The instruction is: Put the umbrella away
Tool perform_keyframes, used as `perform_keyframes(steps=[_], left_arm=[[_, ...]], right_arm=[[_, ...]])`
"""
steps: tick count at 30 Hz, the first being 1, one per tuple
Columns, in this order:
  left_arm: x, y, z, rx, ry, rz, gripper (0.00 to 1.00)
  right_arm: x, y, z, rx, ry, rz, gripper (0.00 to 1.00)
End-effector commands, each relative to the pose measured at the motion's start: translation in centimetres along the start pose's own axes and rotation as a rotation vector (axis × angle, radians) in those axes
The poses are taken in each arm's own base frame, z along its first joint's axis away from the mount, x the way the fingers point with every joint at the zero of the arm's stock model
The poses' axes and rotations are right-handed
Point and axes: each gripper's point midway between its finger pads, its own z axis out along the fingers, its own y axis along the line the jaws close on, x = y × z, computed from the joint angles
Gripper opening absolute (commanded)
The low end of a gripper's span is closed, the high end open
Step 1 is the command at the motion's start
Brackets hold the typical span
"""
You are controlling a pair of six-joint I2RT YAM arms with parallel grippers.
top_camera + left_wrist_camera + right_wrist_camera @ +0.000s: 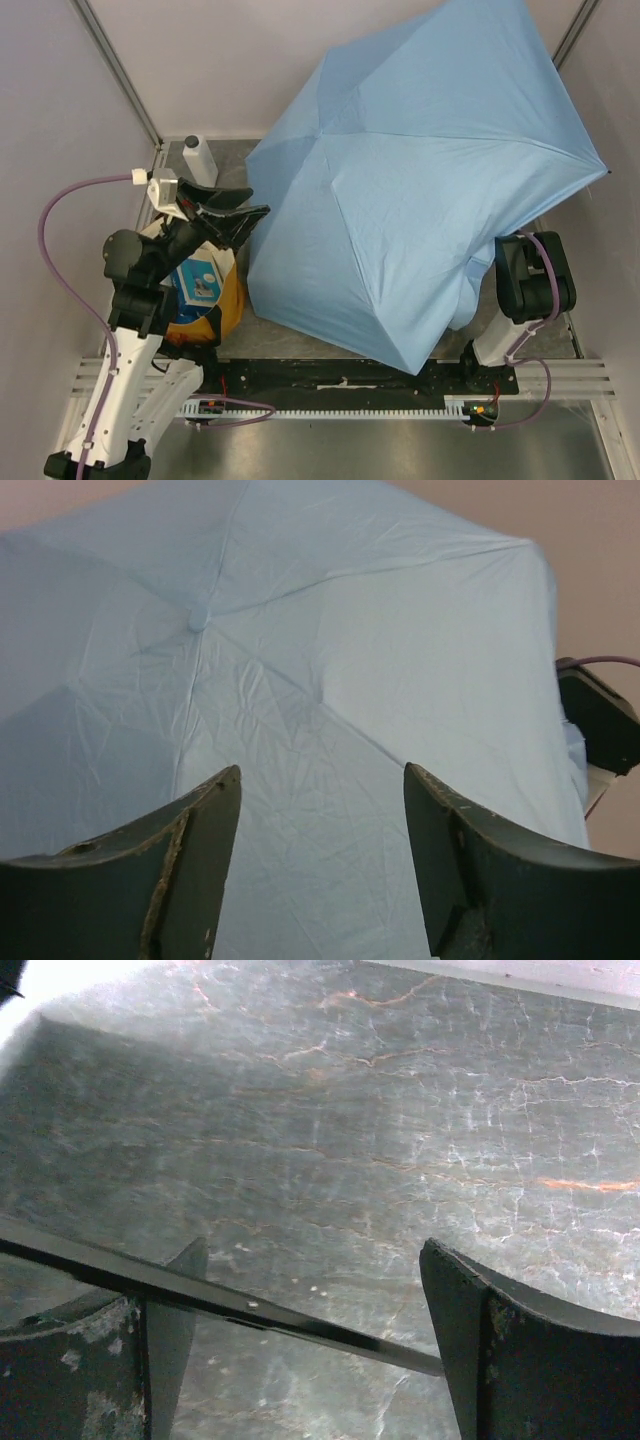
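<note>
The sky-blue umbrella [420, 180] stands fully open and covers the middle and right of the table. Its canopy fills the left wrist view [350, 680], with the top cap [197, 618] at the upper left. My left gripper [258, 201] is open and empty, just left of the canopy's edge and pointing at it [322, 770]. My right gripper is hidden under the canopy in the top view; only its arm [530, 275] shows. In the right wrist view the right gripper [315, 1245] is open, and a thin black umbrella rib [250, 1312] crosses between its fingers.
A yellow tote bag [215, 310] with a blue-and-white box [200, 278] in it sits under my left arm. A white bottle [197, 157] stands at the back left. The grey marbled tabletop [400, 1110] lies under the right gripper. Walls close in on three sides.
</note>
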Motion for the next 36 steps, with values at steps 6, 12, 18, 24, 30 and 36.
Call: perform_keyframes(steps=[6, 12, 18, 24, 30, 36], left_arm=[[5.8, 1.0, 2.8, -0.040, 0.405, -0.356, 0.70], [7.2, -2.5, 1.8, -0.094, 0.503, -0.211, 0.70], [5.0, -4.8, -0.6, -0.032, 0.518, -0.127, 0.71], [4.4, -5.1, -0.1, -0.037, 0.539, -0.140, 0.76], [7.2, -2.5, -0.3, -0.125, 0.600, -0.102, 0.85], [8.5, 0.3, 1.9, -0.227, 0.569, -0.118, 0.83]], right_arm=[[-7.3, 6.9, -4.6, 0.083, -0.079, 0.125, 0.93], [-7.9, 10.5, -7.1, 0.233, -0.022, 0.360, 0.93], [-10.8, 16.5, -7.2, 0.132, -0.058, 0.500, 0.94], [-13.4, 18.9, -5.0, 0.192, -0.117, 0.542, 0.95], [-12.9, 20.6, -3.9, 0.225, -0.085, 0.374, 0.95], [-9.8, 21.5, -4.5, 0.174, -0.019, 0.232, 0.98]])
